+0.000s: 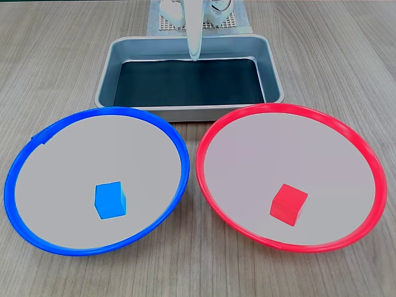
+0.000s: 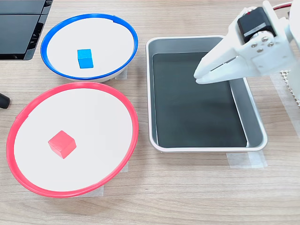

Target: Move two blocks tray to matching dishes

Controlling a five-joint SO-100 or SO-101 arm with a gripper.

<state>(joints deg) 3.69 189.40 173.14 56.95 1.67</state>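
Fixed views, both, near to far. Front view: blue-rimmed dish (image 1: 96,179) at left with the blue block (image 1: 111,200) resting on its pale floor, toward the near side. Red-rimmed dish (image 1: 291,176) at right, red block (image 1: 289,204) inside, also nearer the front. The dishes sit just beside each other on the wood counter (image 1: 49,62). Behind both sits the grey tray (image 1: 189,77), dark floor bare. Tool (image 1: 194,55) hangs above the tray's far edge, tip pointing down. Other fixed view: tool (image 2: 199,77) is over the tray (image 2: 204,91), fingers closed together, holding nothing. Red block (image 2: 61,144) and blue block (image 2: 85,58) each lie in the matching dish.
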